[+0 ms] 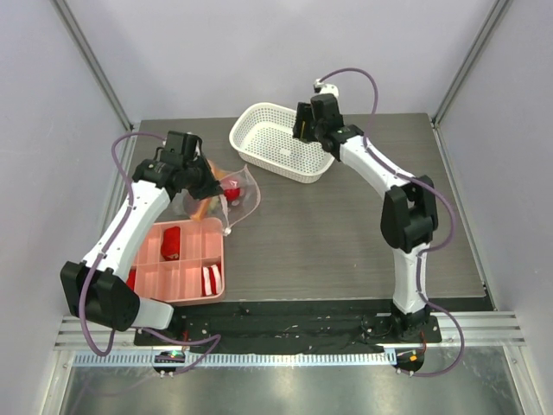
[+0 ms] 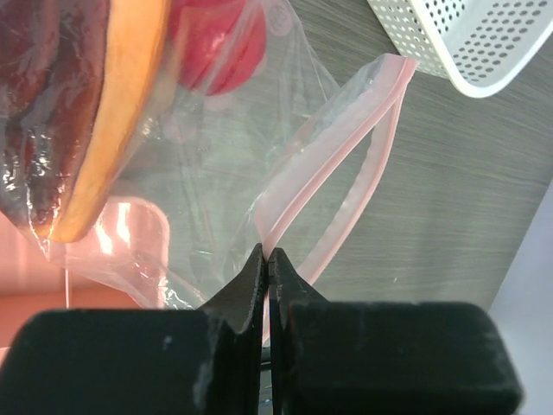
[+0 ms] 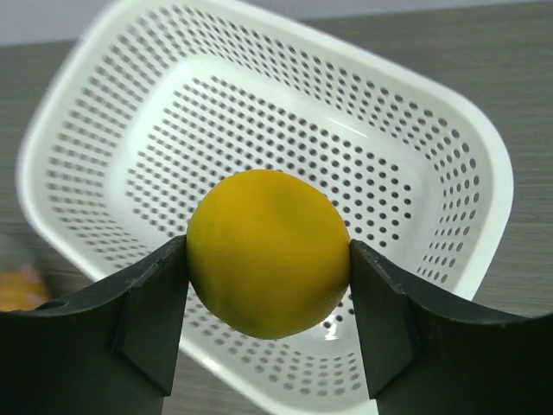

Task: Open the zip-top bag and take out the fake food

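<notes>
Yellow fruit first: found it clamped between the pads of right gripper, pressed from both sides, held above basket at back of table. Found left gripper pinched tight on pink zip strip of bag, no gap between its fingers. Located bag at left of table, at far edge of tray; cannot tell whether touching. Recorded bag mouth gaping, strip halves apart. Observed inside bag a red fruit and orange-brown wedge. Noted red and red-white pieces in tray.
</notes>
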Robot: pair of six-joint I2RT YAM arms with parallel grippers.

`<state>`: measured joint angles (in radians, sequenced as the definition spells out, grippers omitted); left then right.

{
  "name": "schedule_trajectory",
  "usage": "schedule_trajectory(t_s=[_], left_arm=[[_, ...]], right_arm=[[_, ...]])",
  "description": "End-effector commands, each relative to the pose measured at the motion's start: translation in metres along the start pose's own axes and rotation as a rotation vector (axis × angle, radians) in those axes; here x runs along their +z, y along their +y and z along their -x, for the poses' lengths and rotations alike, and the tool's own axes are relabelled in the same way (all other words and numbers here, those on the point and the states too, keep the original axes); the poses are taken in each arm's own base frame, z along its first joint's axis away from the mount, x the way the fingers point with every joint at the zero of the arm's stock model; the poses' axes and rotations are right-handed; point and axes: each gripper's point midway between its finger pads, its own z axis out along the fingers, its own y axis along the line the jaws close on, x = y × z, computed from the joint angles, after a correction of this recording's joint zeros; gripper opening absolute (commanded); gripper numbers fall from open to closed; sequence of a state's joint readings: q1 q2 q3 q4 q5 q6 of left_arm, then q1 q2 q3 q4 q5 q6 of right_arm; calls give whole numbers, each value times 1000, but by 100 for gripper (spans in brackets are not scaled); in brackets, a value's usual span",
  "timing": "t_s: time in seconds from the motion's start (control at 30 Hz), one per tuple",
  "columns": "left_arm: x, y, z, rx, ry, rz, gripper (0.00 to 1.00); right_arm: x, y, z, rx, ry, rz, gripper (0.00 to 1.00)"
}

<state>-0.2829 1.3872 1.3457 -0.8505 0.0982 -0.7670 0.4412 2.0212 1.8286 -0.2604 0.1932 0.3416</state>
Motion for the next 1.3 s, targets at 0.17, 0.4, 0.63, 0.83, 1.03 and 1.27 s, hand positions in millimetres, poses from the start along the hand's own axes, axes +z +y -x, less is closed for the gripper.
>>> schedule_trajectory(t_s=[0.17, 0.4, 0.63, 0.83, 1.03, 1.27], left_arm=[[-12, -22, 10, 68, -16, -102, 0], [-14, -27, 20, 107, -27, -102, 0], [-15, -25, 24, 130, -20, -72, 0], [-14, -31, 29, 135, -22, -89, 0], [-14, -39, 40, 137, -64, -112, 0], [-13, -54, 42, 91, -66, -173, 0]], right_arm=[[41, 1, -46, -55, 115, 18, 24], [19, 2, -26, -57, 112, 5, 85], [-12, 8, -7, -59, 97, 16, 100], [-77, 92, 1, -54, 57, 271, 99], [-144, 153, -6, 120, 26, 500, 57], [-167, 187, -48, 307, 151, 671, 26]])
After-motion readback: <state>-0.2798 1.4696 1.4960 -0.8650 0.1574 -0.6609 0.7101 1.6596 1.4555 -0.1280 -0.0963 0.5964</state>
